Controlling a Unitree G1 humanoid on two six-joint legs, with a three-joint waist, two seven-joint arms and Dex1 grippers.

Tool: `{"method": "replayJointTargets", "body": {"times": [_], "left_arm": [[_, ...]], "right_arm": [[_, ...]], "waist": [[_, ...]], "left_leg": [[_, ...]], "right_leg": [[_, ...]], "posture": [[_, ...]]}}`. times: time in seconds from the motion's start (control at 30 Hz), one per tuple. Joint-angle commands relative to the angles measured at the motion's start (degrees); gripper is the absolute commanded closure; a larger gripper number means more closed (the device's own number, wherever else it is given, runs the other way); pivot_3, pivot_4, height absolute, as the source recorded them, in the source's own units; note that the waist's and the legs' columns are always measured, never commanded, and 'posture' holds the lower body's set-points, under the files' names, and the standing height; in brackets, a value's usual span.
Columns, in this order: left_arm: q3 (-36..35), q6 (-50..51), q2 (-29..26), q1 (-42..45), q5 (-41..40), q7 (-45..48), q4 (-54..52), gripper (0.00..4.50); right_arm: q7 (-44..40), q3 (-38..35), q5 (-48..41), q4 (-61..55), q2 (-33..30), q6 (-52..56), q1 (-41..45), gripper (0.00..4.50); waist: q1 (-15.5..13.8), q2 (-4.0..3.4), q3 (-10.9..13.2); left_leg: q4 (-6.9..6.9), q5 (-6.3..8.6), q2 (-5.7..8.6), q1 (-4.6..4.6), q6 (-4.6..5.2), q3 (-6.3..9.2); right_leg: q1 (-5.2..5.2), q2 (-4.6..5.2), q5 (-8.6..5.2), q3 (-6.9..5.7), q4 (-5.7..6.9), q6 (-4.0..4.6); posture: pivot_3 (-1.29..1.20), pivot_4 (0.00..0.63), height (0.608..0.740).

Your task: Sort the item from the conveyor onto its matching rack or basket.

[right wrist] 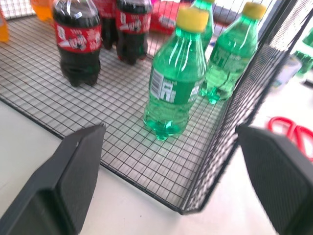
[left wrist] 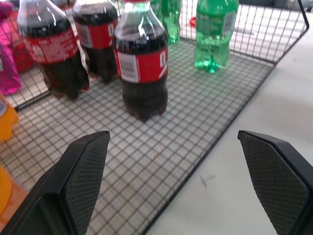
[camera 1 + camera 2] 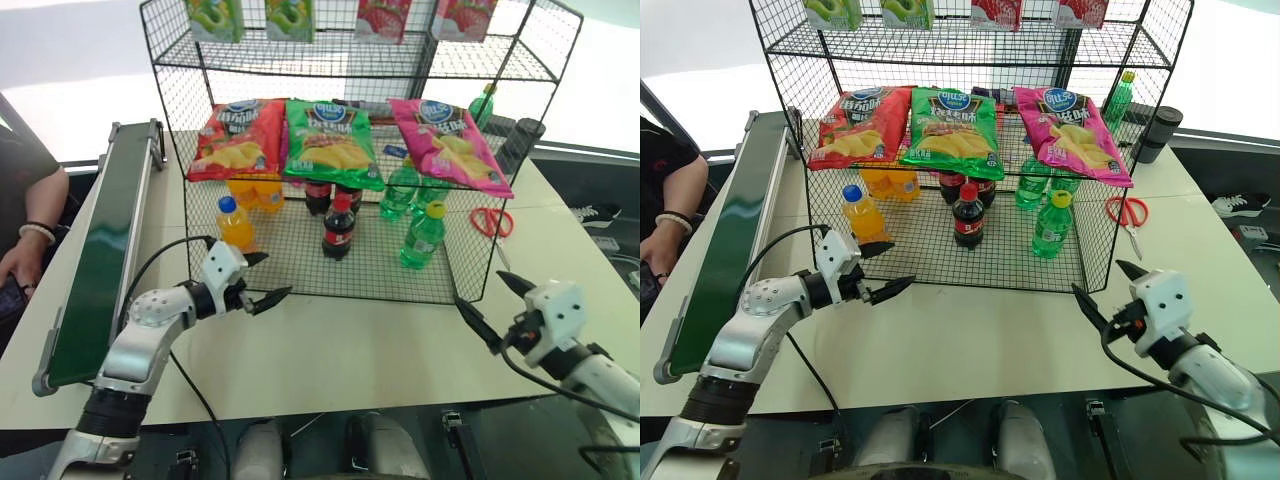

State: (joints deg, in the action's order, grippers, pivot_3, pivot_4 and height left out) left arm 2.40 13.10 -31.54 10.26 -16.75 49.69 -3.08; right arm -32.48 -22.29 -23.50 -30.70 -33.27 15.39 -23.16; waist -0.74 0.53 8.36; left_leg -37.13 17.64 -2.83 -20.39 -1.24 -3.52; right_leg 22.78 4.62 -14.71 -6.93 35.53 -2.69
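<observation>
The item, a clear-green soda bottle [image 3: 422,238] with a yellow cap, stands upright on the bottom tier of the black wire rack [image 3: 290,272], near its front right corner, with two more green bottles behind it. It shows close up in the right wrist view [image 1: 173,83]. My right gripper [image 3: 479,286] hangs open and empty in front of that corner, apart from the rack. In front of the rack's left half, my left gripper [image 3: 272,278] is open and empty, facing a cola bottle [image 2: 142,58]. The dark green conveyor [image 3: 100,260] runs along the table's left side with nothing on its belt.
An orange soda bottle [image 3: 236,222] and cola bottles [image 3: 338,228] also stand on the bottom tier. Three chip bags [image 3: 332,140] lie on the tier above. Red scissors [image 3: 490,221] and a black cup [image 3: 527,135] lie right of the rack. A person's arm [image 3: 30,215] rests beyond the conveyor.
</observation>
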Motion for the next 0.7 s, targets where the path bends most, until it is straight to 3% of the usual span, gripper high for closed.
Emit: {"method": "replayJointTargets", "body": {"times": [0.03, 0.27, 0.7], "left_arm": [[-1.34, -2.68, -1.14, -0.45, 0.40, 1.40, 1.79, 0.00], [-2.27, -4.01, -1.65, -1.44, 0.40, 1.86, 3.73, 0.00], [-4.23, -3.29, -2.25, -3.81, -0.83, 1.47, 1.21, 0.00]], "right_arm": [[-1.70, -4.66, -3.15, -3.98, -0.48, 1.56, -3.54, 0.08], [-2.77, -6.30, -3.92, -4.50, 0.18, 1.78, -6.83, 0.08], [-3.69, -4.55, -2.91, -1.69, -0.01, 1.82, -4.44, 0.08]], "waist": [[-0.06, 0.00, 0.00], [-0.06, 0.05, 0.00], [-0.06, 0.06, 0.00]], "left_leg": [[0.00, 0.00, 0.00, -0.02, 0.00, 0.00], [0.00, 0.01, 0.02, -0.08, 0.01, -0.02], [0.02, 0.01, 0.01, -0.08, 0.01, -0.02]], "right_leg": [[0.00, 0.02, 0.00, 0.00, -0.03, 0.00], [0.00, 0.05, 0.00, 0.01, -0.16, -0.01], [0.01, 0.05, 0.00, 0.01, -0.17, 0.00]], "posture": [[0.00, 0.150, 0.734], [0.00, 0.150, 0.734], [0.00, 0.150, 0.734]]}}
